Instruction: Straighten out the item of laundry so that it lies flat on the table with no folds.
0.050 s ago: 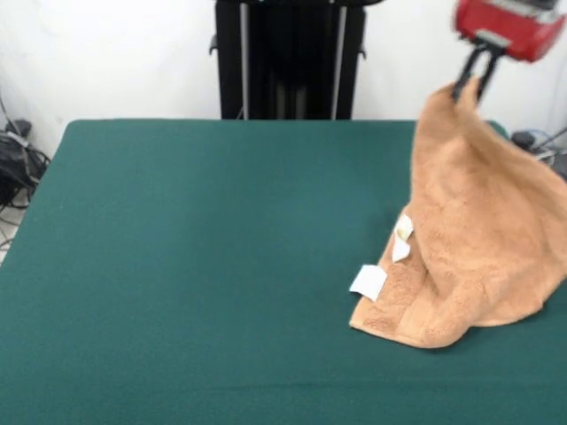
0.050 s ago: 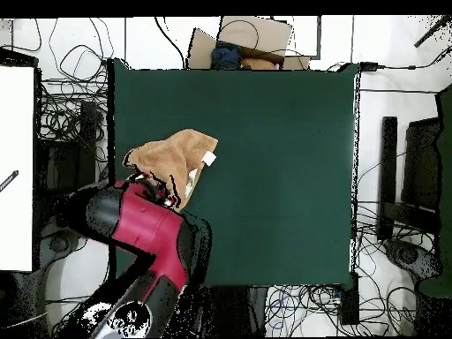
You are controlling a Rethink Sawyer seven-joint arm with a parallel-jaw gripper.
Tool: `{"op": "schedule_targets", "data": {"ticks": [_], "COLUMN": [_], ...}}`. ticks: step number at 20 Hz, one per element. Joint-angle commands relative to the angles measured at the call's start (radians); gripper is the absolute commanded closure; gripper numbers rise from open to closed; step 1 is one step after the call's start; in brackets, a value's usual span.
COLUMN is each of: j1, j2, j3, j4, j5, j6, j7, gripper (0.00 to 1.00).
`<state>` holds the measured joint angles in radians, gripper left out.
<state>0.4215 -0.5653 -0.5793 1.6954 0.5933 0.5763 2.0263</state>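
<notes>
The towel (image 1: pixel 474 239) is held up by one corner, clamped between the fingers of the gripper (image 1: pixel 469 87), its lower part resting on the table (image 1: pixel 195 257). Soft and light, it is best gripped at corners.
</notes>
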Motion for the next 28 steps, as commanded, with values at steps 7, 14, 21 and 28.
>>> {"op": "schedule_targets", "data": {"ticks": [7, 14, 21, 28], "j1": [-0.450, -0.568, -0.657, -0.729], "j2": [-0.131, -0.131, -0.127, -0.125], "j3": [0.385, 0.465, 0.534, 0.597], "j4": [0.101, 0.050, 0.017, -0.021], "j5": [-0.376, -0.483, -0.560, -0.633], "j6": [-0.067, -0.028, -0.006, 0.033], "j7": [-0.434, -0.455, -0.474, -0.482], "gripper": [1.00, 1.00, 1.00, 1.00]}}
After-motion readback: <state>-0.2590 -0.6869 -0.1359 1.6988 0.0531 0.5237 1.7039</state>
